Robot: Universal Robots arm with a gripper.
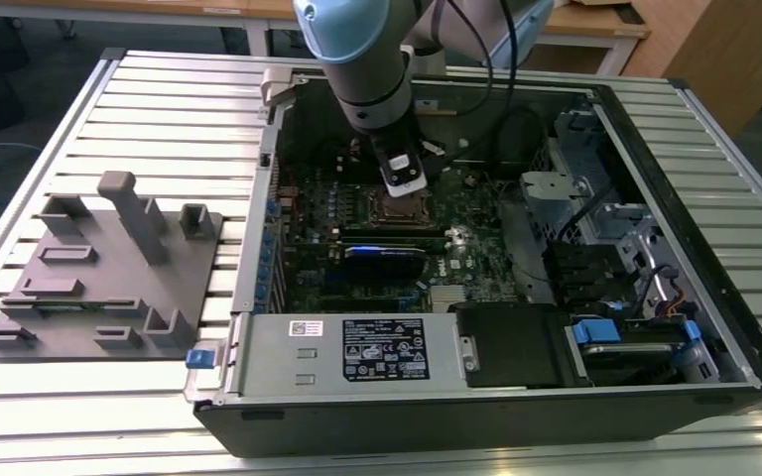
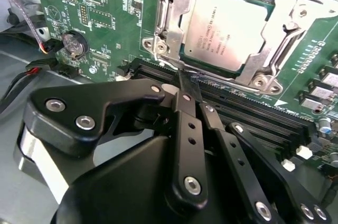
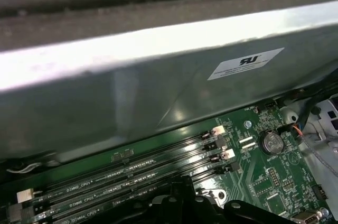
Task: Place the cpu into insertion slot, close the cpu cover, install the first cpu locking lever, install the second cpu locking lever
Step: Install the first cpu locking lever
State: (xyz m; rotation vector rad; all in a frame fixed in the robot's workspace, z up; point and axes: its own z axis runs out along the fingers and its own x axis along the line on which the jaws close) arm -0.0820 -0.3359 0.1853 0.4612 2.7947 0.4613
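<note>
With the cpu (image 2: 224,23) already seated in the insertion slot (image 2: 174,57) and the silvery cpu cover (image 2: 274,23) lying flat around it, the work looks to have reached the locking levers. The claw (image 2: 191,89) has its fingers drawn together, pinched to a narrow tip holding nothing, and that tip rests at the socket's near edge, just ahead of the long memory slots (image 2: 248,110). From above, the arm stands directly over the socket (image 1: 397,208). Judging by this, a lever wants pressing down and hooking under its catch.

Cpu (image 2: 224,26) in insertion slot (image 2: 170,39), cpu cover (image 2: 274,28) over it.
</note>
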